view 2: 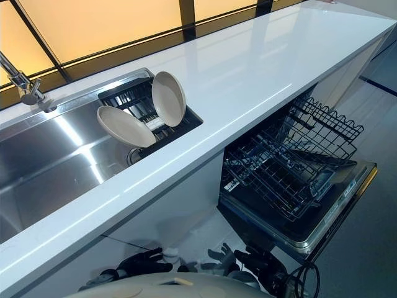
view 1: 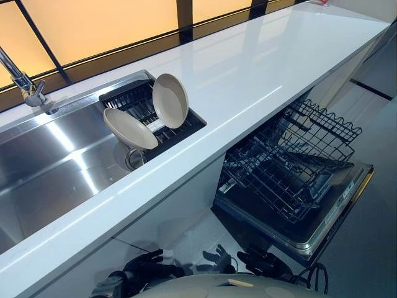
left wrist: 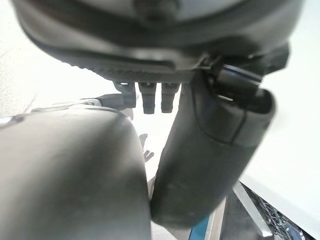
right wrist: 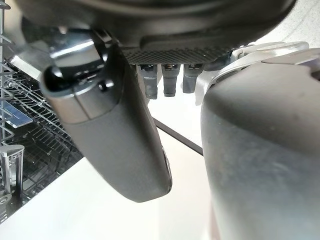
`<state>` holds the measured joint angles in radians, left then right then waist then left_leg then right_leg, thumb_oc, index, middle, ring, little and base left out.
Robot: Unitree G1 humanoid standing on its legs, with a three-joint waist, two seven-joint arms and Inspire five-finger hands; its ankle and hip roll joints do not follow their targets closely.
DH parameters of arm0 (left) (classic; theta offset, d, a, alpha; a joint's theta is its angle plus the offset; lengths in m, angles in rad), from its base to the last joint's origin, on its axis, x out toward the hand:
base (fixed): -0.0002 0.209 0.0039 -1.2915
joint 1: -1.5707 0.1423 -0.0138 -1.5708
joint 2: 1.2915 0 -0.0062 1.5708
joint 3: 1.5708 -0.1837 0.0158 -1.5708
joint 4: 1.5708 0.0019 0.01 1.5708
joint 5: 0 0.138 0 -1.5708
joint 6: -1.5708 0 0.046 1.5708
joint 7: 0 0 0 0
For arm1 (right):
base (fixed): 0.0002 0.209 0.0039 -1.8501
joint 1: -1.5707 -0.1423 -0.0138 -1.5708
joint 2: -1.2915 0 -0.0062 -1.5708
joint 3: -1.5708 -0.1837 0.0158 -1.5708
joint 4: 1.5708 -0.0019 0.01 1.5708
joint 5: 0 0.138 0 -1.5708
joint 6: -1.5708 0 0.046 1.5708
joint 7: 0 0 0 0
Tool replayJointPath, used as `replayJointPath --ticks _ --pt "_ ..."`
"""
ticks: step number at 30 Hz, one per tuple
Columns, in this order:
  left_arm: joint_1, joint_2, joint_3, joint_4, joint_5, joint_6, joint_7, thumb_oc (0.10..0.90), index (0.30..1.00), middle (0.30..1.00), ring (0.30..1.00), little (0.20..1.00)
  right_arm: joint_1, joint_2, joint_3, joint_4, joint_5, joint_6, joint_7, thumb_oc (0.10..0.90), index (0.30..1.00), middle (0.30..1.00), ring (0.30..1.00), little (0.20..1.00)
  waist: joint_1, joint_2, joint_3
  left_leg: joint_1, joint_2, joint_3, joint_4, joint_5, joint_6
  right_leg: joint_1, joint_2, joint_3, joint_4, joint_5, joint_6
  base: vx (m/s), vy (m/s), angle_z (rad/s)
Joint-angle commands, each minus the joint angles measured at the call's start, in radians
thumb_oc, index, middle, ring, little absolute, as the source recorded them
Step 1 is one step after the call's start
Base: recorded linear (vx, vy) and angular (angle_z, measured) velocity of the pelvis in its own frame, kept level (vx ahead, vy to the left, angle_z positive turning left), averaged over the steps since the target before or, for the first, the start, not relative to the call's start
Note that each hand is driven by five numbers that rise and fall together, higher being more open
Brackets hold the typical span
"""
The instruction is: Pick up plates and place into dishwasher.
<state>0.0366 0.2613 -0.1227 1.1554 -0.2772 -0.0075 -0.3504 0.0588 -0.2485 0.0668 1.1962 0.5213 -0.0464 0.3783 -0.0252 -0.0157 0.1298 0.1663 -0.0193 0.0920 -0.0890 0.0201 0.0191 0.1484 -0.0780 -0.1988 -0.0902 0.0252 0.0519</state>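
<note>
Two beige plates stand in a black dish rack [view 1: 183,129] at the sink's right end: one plate [view 1: 170,100] is almost upright, the other plate [view 1: 129,128] leans low to its left. The dishwasher [view 1: 322,217] is open under the counter at the right, with its black wire rack [view 1: 291,164] pulled out over the lowered door. Both hands hang low in front of the counter, far below the plates. My left hand [view 1: 151,266] [left wrist: 215,150] has straight fingers and holds nothing. So does my right hand [view 1: 263,261] [right wrist: 120,125], which hangs by the dishwasher door's near corner.
A steel sink [view 1: 56,167] lies to the left, with a tap [view 1: 25,84] behind it. The long white counter [view 1: 260,68] runs away to the right above the dishwasher. A window [view 1: 93,25] backs the counter.
</note>
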Motion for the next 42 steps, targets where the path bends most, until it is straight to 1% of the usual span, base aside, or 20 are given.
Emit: replayJointPath --ticks 1,7,10,12,18,19,21,23,27,28,31,32,33,35,36,37,38,40,41,42 --pt "-0.051 -0.009 -0.015 0.015 -0.025 -0.070 -0.001 0.800 0.900 0.900 0.900 0.900 -0.048 -0.012 0.021 -0.016 0.036 -0.025 0.038 0.800 0.900 0.900 0.900 0.900 0.004 0.036 -0.003 -0.019 -0.044 -0.026 0.020 -0.095 0.014 -0.034 0.068 -0.003 0.104 -0.121 -0.001 0.00 0.000 0.00" --pt "-0.051 -0.012 -0.010 0.017 -0.060 -0.078 -0.003 0.800 0.900 0.900 0.900 0.900 -0.050 -0.009 0.022 -0.005 0.037 -0.029 0.039 0.800 0.900 0.900 0.900 0.900 0.005 0.035 -0.001 -0.019 -0.044 -0.025 0.020 -0.094 0.015 -0.034 0.068 -0.003 0.104 -0.121 -0.001 0.00 0.000 0.00" --pt "-0.049 -0.016 0.014 0.000 -0.180 -0.080 -0.052 0.800 0.900 0.900 0.900 0.900 -0.051 -0.007 0.019 -0.004 0.033 -0.021 0.033 0.800 0.900 0.900 0.900 0.900 0.006 0.035 -0.001 -0.018 -0.043 -0.026 0.018 -0.093 0.014 -0.035 0.069 -0.002 0.104 -0.119 -0.001 0.00 0.000 0.00" --pt "-0.046 -0.027 0.043 -0.041 -0.316 -0.029 -0.131 0.800 0.900 0.900 0.900 0.900 -0.050 -0.007 0.016 -0.011 0.026 -0.014 0.029 0.800 0.900 0.900 0.900 0.900 0.008 0.035 0.000 -0.019 -0.043 -0.028 0.016 -0.093 0.012 -0.036 0.069 -0.001 0.102 -0.117 0.000 0.00 0.000 0.00" --pt "-0.033 -0.051 0.087 -0.313 -0.630 0.254 -0.480 0.800 0.900 0.900 0.900 0.900 -0.046 -0.011 -0.013 -0.051 0.012 0.023 0.021 0.800 0.900 0.900 0.900 0.900 0.026 0.033 0.008 -0.029 -0.043 -0.036 0.013 -0.092 0.010 -0.048 0.064 -0.006 0.107 -0.110 0.004 0.00 0.000 0.00" --pt "-0.033 -0.051 0.088 -0.320 -0.635 0.256 -0.489 0.800 0.900 0.900 0.900 0.900 -0.047 -0.012 -0.013 -0.052 0.012 0.023 0.021 0.800 0.900 0.900 0.900 0.900 0.026 0.033 0.009 -0.029 -0.043 -0.036 0.013 -0.092 0.010 -0.049 0.064 -0.006 0.108 -0.110 0.004 0.00 0.000 0.00" --pt "-0.036 -0.055 0.082 -0.387 -0.561 0.297 -0.688 0.800 0.900 0.900 0.900 0.900 -0.050 -0.015 -0.020 -0.046 0.001 0.024 0.029 0.800 0.900 0.900 0.900 0.900 0.031 0.033 0.011 -0.030 -0.042 -0.038 0.010 -0.093 0.012 -0.052 0.064 -0.006 0.110 -0.108 0.004 0.00 0.000 0.00" --pt "-0.038 -0.054 0.053 -0.462 -0.443 0.250 -0.895 0.800 0.900 0.900 0.900 0.900 -0.057 -0.017 -0.022 -0.036 -0.011 0.024 0.036 0.800 0.900 0.900 0.900 0.900 0.034 0.034 0.012 -0.032 -0.040 -0.040 0.006 -0.094 0.013 -0.057 0.065 -0.001 0.111 -0.106 0.006 0.00 0.000 0.00" --pt "-0.060 -0.055 -0.005 -0.629 -0.468 0.226 -1.059 0.800 0.900 0.900 0.900 0.900 -0.068 -0.019 -0.015 -0.018 -0.031 0.017 0.044 0.800 0.900 0.900 0.900 0.900 0.028 0.037 0.012 -0.030 -0.036 -0.037 0.002 -0.096 0.014 -0.062 0.067 0.010 0.110 -0.101 0.011 0.00 0.000 0.00" --pt "-0.069 -0.057 -0.016 -0.672 -0.541 0.278 -1.087 0.800 0.900 0.900 0.900 0.900 -0.071 -0.020 -0.011 -0.014 -0.034 0.016 0.044 0.800 0.900 0.900 0.900 0.900 0.027 0.038 0.011 -0.031 -0.035 -0.037 0.002 -0.097 0.014 -0.062 0.067 0.014 0.107 -0.099 0.013 0.01 0.005 -0.04" --pt "-0.116 -0.113 -0.018 -0.935 -0.873 0.582 -1.013 0.800 0.900 0.900 0.900 0.900 -0.080 -0.006 -0.006 0.003 -0.038 0.009 0.044 0.800 0.900 0.900 0.900 0.900 0.026 0.031 0.006 -0.028 -0.035 -0.039 0.002 -0.108 0.016 -0.062 0.067 0.023 0.104 -0.099 0.016 0.02 -0.021 -0.05" --pt "-0.143 -0.125 -0.051 -1.039 -1.052 0.615 -0.948 0.800 0.900 0.900 0.900 0.900 -0.091 0.004 0.003 0.012 -0.034 0.010 0.040 0.800 0.900 0.900 0.900 0.900 0.024 0.025 0.003 -0.028 -0.033 -0.036 0.002 -0.111 0.014 -0.063 0.068 0.027 0.105 -0.099 0.017 0.02 -0.047 -0.02" --pt "-0.150 -0.127 -0.058 -1.059 -1.089 0.611 -0.943 0.800 0.900 0.900 0.900 0.900 -0.094 0.006 0.005 0.015 -0.032 0.012 0.040 0.800 0.900 0.900 0.900 0.900 0.023 0.023 0.003 -0.028 -0.033 -0.036 0.002 -0.112 0.014 -0.063 0.068 0.028 0.105 -0.098 0.017 0.02 -0.054 -0.01" --pt "-0.185 -0.132 -0.103 -1.203 -1.220 0.487 -0.789 0.800 0.900 0.900 0.900 0.900 -0.105 0.017 0.024 0.022 -0.020 0.011 0.032 0.800 0.900 0.900 0.900 0.900 0.019 0.018 0.003 -0.027 -0.031 -0.035 0.002 -0.115 0.013 -0.062 0.071 0.035 0.105 -0.100 0.015 0.01 -0.036 -0.01" --pt "-0.218 -0.112 -0.111 -1.322 -1.165 0.229 -0.607 0.800 0.900 0.900 0.900 0.900 -0.106 0.026 0.041 0.026 -0.010 0.003 0.023 0.800 0.900 0.900 0.900 0.900 0.014 0.017 0.008 -0.021 -0.031 -0.035 0.002 -0.117 0.016 -0.058 0.073 0.041 0.109 -0.107 0.013 0.00 0.000 0.00" --pt "-0.219 -0.111 -0.111 -1.326 -1.143 0.196 -0.607 0.800 0.900 0.900 0.900 0.900 -0.106 0.026 0.041 0.026 -0.010 0.003 0.022 0.800 0.900 0.900 0.900 0.900 0.014 0.017 0.006 -0.024 -0.031 -0.034 0.002 -0.115 0.016 -0.061 0.074 0.042 0.108 -0.105 0.012 0.00 0.000 0.00" --pt "-0.234 -0.086 -0.089 -1.358 -1.068 0.066 -0.501 0.800 0.900 0.900 0.900 0.900 -0.101 0.030 0.047 0.021 -0.006 0.000 0.016 0.800 0.900 0.900 0.900 0.900 0.013 0.019 0.008 -0.023 -0.031 -0.035 0.002 -0.115 0.018 -0.060 0.074 0.043 0.109 -0.107 0.012 0.00 -0.001 -0.04" --pt "-0.243 0.009 -0.041 -1.367 -0.640 -0.384 -0.196 0.800 0.900 0.900 0.900 0.900 -0.069 0.032 0.052 -0.020 0.003 0.001 -0.008 0.800 0.900 0.900 0.900 0.900 0.016 0.026 0.010 -0.022 -0.034 -0.046 0.002 -0.114 0.021 -0.055 0.075 0.039 0.103 -0.109 0.013 0.00 0.006 -0.06" --pt "-0.240 0.116 0.028 -1.361 -0.295 -0.586 0.126 0.800 0.900 0.900 0.900 0.900 -0.029 0.035 0.052 -0.041 0.016 -0.019 -0.020 0.800 0.900 0.900 0.900 0.900 0.023 0.033 0.007 -0.020 -0.041 -0.062 0.002 -0.114 0.024 -0.044 0.074 0.027 0.092 -0.113 0.015 0.00 0.009 -0.05" --pt "-0.239 0.126 0.035 -1.361 -0.221 -0.603 0.185 0.800 0.900 0.900 0.900 0.900 -0.025 0.035 0.052 -0.042 0.018 -0.021 -0.021 0.800 0.900 0.900 0.900 0.900 0.024 0.033 0.004 -0.024 -0.042 -0.064 0.002 -0.112 0.024 -0.046 0.073 0.026 0.090 -0.110 0.014 0.00 0.009 -0.07"
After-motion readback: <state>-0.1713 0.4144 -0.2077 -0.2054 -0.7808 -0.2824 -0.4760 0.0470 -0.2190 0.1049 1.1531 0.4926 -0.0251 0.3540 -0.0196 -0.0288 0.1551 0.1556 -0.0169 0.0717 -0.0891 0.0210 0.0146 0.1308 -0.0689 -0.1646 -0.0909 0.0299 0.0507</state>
